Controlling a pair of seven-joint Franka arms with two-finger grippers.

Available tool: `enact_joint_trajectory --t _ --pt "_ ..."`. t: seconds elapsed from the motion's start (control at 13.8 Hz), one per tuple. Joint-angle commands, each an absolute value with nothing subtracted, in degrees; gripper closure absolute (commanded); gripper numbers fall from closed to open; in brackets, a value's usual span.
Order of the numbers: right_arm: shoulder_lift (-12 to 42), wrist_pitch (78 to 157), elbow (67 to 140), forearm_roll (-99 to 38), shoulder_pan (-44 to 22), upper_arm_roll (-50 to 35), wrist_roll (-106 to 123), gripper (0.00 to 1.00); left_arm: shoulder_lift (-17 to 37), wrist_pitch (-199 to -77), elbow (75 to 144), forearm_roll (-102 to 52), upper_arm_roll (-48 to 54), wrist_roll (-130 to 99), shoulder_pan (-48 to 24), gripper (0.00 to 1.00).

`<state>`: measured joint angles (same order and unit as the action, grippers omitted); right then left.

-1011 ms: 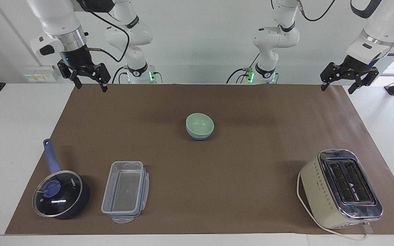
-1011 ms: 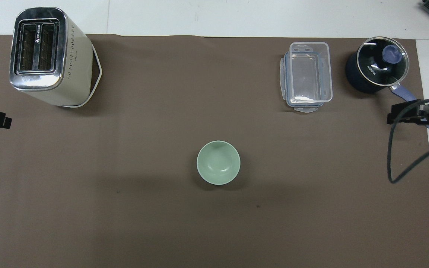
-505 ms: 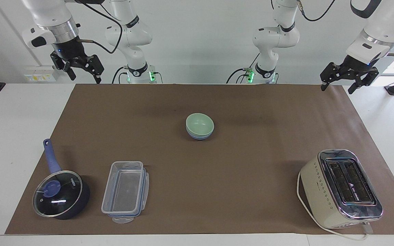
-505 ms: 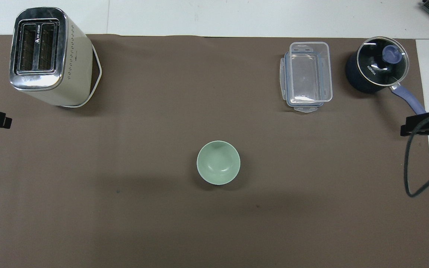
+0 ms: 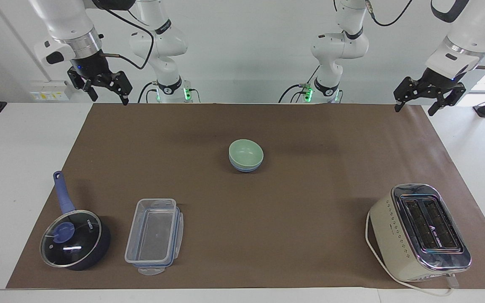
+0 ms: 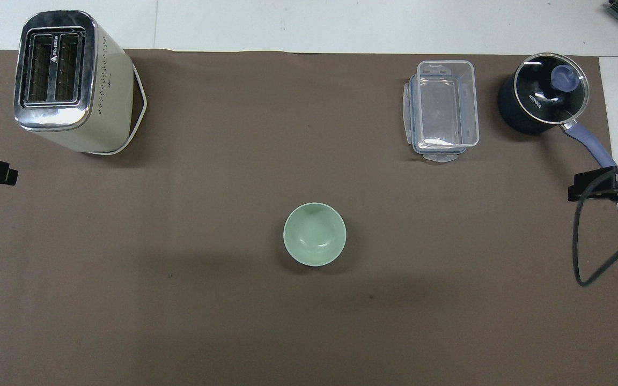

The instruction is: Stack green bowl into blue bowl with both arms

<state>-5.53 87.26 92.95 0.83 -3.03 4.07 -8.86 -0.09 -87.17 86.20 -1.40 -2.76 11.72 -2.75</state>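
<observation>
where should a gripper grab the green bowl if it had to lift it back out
By the rim, from straight above. The green bowl sits upright, nested in the blue bowl, whose wall covers its lower sides. One finger inside and one outside the exposed lip is probably the only usable pinch.

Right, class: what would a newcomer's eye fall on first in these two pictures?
Mid-mat, the green bowl sits nested in the blue bowl. A cream toaster stands toward the left arm's end. The left hand and right hand hang open and empty over the mat's left and right sides.
</observation>
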Motion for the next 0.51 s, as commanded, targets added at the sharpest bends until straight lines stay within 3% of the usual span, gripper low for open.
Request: enact_joint_trajectory --t 0.0,0.43 --pt "-5.28 83.86 88.79 1.76 -2.02 3.95 -6.68 0.0 -0.62 -87.1 86.22 -0.53 -2.72 12.04 -2.9 0.0" --pt "-5.36 84.46 89.12 2.2 -2.2 4.13 -4.22 0.0 -0.62 -87.1 86.22 -0.53 -2.72 12.04 -2.9 0.0"
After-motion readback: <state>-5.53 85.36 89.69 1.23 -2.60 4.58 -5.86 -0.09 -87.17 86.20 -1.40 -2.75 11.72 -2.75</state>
